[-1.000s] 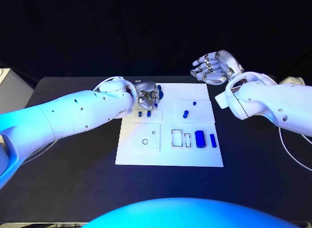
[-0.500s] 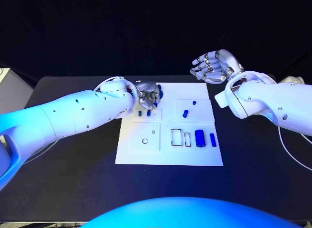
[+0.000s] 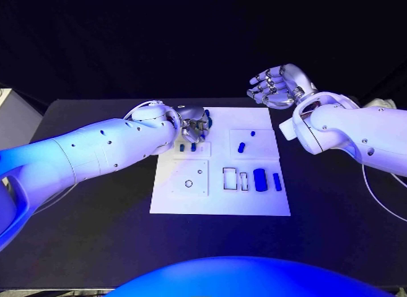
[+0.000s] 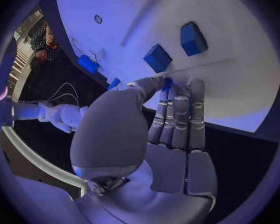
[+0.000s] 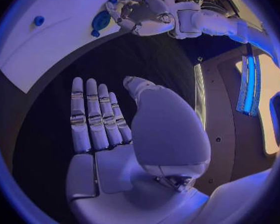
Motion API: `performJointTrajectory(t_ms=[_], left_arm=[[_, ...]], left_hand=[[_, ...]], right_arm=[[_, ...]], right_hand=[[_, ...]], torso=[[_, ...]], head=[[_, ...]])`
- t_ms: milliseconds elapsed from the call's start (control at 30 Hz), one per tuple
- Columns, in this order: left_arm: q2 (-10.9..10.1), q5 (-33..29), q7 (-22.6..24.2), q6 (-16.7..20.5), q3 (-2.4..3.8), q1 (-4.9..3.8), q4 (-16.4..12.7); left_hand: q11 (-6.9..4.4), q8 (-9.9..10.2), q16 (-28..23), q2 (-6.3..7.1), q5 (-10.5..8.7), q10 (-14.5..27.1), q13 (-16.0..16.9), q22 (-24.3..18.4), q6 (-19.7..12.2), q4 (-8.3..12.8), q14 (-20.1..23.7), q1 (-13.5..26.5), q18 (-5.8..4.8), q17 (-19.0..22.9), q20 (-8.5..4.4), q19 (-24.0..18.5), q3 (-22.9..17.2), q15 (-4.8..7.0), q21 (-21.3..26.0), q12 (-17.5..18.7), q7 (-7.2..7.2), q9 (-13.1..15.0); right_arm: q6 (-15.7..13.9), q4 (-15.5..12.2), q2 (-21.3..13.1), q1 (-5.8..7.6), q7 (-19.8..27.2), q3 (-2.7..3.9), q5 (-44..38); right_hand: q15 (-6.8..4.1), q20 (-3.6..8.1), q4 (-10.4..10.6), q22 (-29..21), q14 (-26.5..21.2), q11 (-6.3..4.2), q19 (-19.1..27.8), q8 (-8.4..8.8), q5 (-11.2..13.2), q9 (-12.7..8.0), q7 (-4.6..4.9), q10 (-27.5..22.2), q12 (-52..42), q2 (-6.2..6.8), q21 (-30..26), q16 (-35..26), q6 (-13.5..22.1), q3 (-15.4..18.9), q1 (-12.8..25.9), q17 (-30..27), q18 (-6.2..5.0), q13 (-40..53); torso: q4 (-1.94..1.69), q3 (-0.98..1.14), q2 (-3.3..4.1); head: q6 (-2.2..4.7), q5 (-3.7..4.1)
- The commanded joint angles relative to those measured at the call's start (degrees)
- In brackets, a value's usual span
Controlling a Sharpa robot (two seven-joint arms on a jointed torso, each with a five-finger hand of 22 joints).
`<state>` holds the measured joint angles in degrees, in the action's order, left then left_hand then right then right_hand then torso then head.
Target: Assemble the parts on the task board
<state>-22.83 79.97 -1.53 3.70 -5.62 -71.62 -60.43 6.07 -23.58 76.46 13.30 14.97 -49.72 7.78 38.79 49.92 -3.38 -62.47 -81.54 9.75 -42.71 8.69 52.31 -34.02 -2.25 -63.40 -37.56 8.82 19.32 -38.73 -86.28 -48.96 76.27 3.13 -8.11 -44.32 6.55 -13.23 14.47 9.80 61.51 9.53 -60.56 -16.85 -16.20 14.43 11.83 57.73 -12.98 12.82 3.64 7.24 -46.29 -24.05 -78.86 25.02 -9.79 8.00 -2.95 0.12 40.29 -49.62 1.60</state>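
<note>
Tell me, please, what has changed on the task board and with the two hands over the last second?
Nothing has visibly changed. The left hand still rests at the far left corner of the task board, fingers on a blue part. The right hand stays raised and holds nothing. The loose blue parts lie as before.

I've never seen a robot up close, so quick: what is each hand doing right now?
Left hand: pinching a small blue part at the white task board's far edge.
Right hand: open, holding nothing, raised beyond the board.
</note>
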Motion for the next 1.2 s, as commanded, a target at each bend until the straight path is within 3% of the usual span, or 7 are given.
performJointTrajectory(t_ms=[33, 467, 600, 833, 1033, 1200], left_arm=[[0.3, 0.0, 0.3, -1.4, -0.08, 0.23, 0.4], [0.6, 0.3, 0.3, -1.8, -0.25, 0.48, 0.9], [0.4, 0.3, 0.8, -0.7, -0.25, 0.51, 0.7], [-0.7, -1.3, 3.9, 4.6, -0.20, 0.61, -0.3], [-2.5, -3.2, 5.4, 6.3, 0.48, 0.62, -2.2], [-4.0, -4.7, 6.0, 6.8, 1.52, 0.58, -4.0]], left_hand=[[-0.06, 0.4, 0.4, -0.21, -0.25, -0.5, -0.3, 0.1, 0.4, 0.1, -0.4, 0.2, 0.86, 0.1, -0.44, 0.0, -0.5, 0.03, -0.4, 0.6, 0.02, -0.1], [-0.46, 1.0, 1.8, -1.18, -0.31, -3.0, -0.8, 0.9, 1.6, 1.5, -2.4, -0.1, 0.88, -1.8, -0.65, 0.2, -1.3, 0.38, -1.6, 2.1, 0.04, 0.0], [-1.12, 1.5, 3.1, -1.99, -0.62, -5.2, -0.6, 3.3, 2.5, 3.1, -5.0, -1.1, 0.54, -4.9, -1.21, 1.8, -2.1, 1.03, -3.6, 2.1, -0.18, 0.1], [-1.77, 2.2, 5.5, -2.64, -0.59, -8.1, 0.1, 8.9, 5.1, 5.4, -10.0, -1.1, -0.45, -11.4, -1.88, 5.7, -2.9, 1.71, -7.7, 2.4, -0.66, 0.7], [-1.75, 2.5, 5.6, -2.67, -0.53, -8.4, 0.2, 9.3, 5.4, 5.8, -10.4, -0.9, -0.51, -11.7, -1.97, 6.0, -3.1, 1.74, -8.1, 2.7, -0.65, 0.8], [-1.72, 2.5, 5.6, -2.66, -0.54, -8.5, 0.2, 9.4, 5.5, 5.8, -10.5, -0.7, -0.53, -11.7, -1.97, 6.0, -3.1, 1.71, -8.2, 2.8, -0.62, 0.8]], right_arm=[[0.9, -0.1, 0.0, -0.01, 0.4, 0.02, 0.0], [1.5, -0.1, -0.1, -0.01, 0.2, 0.02, 0.0], [1.5, -0.1, -0.1, -0.01, 0.2, 0.02, 0.0], [1.6, -0.1, -0.1, -0.01, 0.3, 0.02, 0.0], [1.7, 0.0, -0.1, -0.01, 0.3, 0.02, 0.0], [1.7, 0.0, -0.1, -0.01, 0.3, 0.02, 0.0]], right_hand=[[0.40, 0.13, -0.3, -0.1, 0.0, 0.29, 0.4, 0.33, -0.3, -0.1, 1.75, 0.0, 0.3, 0.00, -0.1, -0.3, 0.5, -0.1, 0.6, -0.1, -0.76, -0.1], [0.44, 0.09, -0.2, -0.4, 0.0, 0.33, 0.5, 0.31, -0.3, -0.1, 1.78, 0.0, 0.3, -0.04, -0.1, -0.5, 0.4, 0.0, 0.7, -0.3, -0.76, -0.3], [0.44, 0.09, -0.2, -0.4, 0.0, 0.33, 0.5, 0.31, -0.3, -0.1, 1.78, 0.0, 0.3, -0.04, -0.1, -0.5, 0.4, 0.0, 0.7, -0.3, -0.76, -0.3], [0.44, 0.09, -0.2, -0.4, 0.0, 0.33, 0.5, 0.31, -0.3, -0.1, 1.78, 0.0, 0.3, -0.04, -0.1, -0.5, 0.4, 0.0, 0.7, -0.3, -0.76, -0.3], [0.46, 0.06, -0.2, -0.5, 0.0, 0.34, 0.5, 0.29, -0.3, -0.1, 1.79, 0.0, 0.3, -0.07, -0.1, -0.5, 0.4, 0.1, 0.8, -0.4, -0.76, -0.4], [0.47, 0.05, -0.2, -0.6, 0.0, 0.35, 0.6, 0.27, -0.3, -0.1, 1.79, 0.0, 0.3, -0.10, -0.1, -0.6, 0.4, 0.1, 0.8, -0.5, -0.77, -0.5]], torso=[[-0.04, 0.00, -0.01], [-0.03, 0.03, -0.08], [-0.08, 0.02, -0.07], [-0.05, 0.01, -0.04], [-0.09, 0.00, -0.10], [-0.14, -0.01, -0.19]], head=[[-0.05, 0.10], [-0.22, 0.19], [-0.12, 0.25], [0.28, 0.26], [0.34, 0.21], [0.49, 0.18]])
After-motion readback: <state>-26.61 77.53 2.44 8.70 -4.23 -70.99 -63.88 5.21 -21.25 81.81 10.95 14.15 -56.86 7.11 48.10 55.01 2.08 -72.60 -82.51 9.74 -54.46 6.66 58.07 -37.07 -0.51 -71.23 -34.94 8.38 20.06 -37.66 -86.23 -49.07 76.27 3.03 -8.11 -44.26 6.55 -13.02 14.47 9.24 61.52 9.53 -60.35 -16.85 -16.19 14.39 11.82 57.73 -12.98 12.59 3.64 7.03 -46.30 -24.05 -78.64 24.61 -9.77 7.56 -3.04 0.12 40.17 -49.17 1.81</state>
